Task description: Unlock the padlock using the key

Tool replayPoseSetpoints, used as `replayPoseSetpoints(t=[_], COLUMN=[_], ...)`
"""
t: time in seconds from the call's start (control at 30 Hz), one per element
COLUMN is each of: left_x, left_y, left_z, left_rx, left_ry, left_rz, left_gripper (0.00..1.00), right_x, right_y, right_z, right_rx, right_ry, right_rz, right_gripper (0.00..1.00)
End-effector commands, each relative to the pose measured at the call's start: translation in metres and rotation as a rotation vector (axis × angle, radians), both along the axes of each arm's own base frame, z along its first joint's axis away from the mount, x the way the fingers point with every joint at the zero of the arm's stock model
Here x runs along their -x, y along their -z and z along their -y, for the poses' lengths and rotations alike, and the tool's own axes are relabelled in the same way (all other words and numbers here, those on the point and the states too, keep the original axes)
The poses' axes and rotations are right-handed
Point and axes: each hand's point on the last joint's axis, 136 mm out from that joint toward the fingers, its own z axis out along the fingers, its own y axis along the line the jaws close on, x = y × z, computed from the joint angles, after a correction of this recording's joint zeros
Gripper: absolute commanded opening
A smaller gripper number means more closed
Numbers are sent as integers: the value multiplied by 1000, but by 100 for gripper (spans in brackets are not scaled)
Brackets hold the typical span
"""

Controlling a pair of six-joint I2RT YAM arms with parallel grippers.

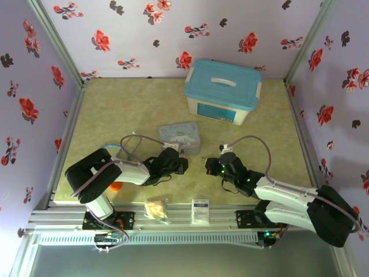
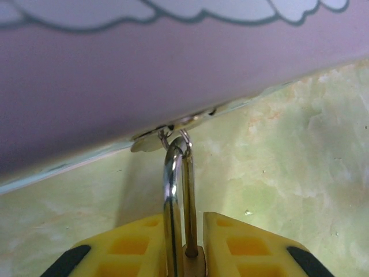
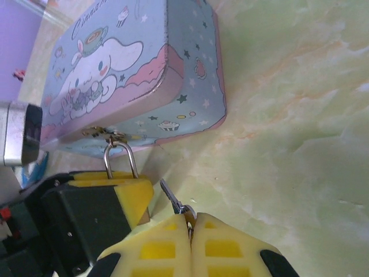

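Observation:
The small brass padlock (image 2: 194,261) hangs by its silvery shackle (image 2: 173,184) from the hasp of the pastel cartoon tin (image 3: 132,75). My left gripper (image 2: 184,222) is closing on the padlock body, with a yellow finger on each side and the shackle sticking out towards the tin. In the right wrist view the shackle (image 3: 118,158) rises from those yellow fingers (image 3: 135,196). My right gripper (image 3: 191,222) is shut on the bow of the slim grey key (image 3: 173,198). The blade points up-left towards the padlock, a short way from it. From above, the left gripper (image 1: 180,163) and right gripper (image 1: 209,166) face each other in front of the tin (image 1: 183,135).
A white storage box with a blue lid (image 1: 222,92) stands at the back of the green mat. Near the front rail lie a crumpled packet (image 1: 155,208), a small white card (image 1: 200,210) and an orange object (image 1: 117,186) by the left arm. Flowered walls enclose three sides.

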Motion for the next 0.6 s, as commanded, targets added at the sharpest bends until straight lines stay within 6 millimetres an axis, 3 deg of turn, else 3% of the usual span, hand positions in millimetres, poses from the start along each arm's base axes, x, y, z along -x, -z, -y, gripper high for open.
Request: replayPoseSetpoints(t=[0.0,0.17,0.33,0.57], left_x=[1,-6,-11,-14], left_y=[-9,-31,-47,-55], left_z=[-1,-3,-8,-10], left_rx=[44,153,286,428], left_ry=[-37,-112,-179,-242], left_rz=[-5,20,47,29], left_gripper=[18,14,10,4], right_x=[2,10,11,11], right_y=[14,14,17,21], right_z=[1,-30,-47,-70], right_rx=[-93,-204,-198,-263], right_ry=[101,67,56,22], right_rz=[-114,-194,-205,-221], right_gripper=[0,0,0,0])
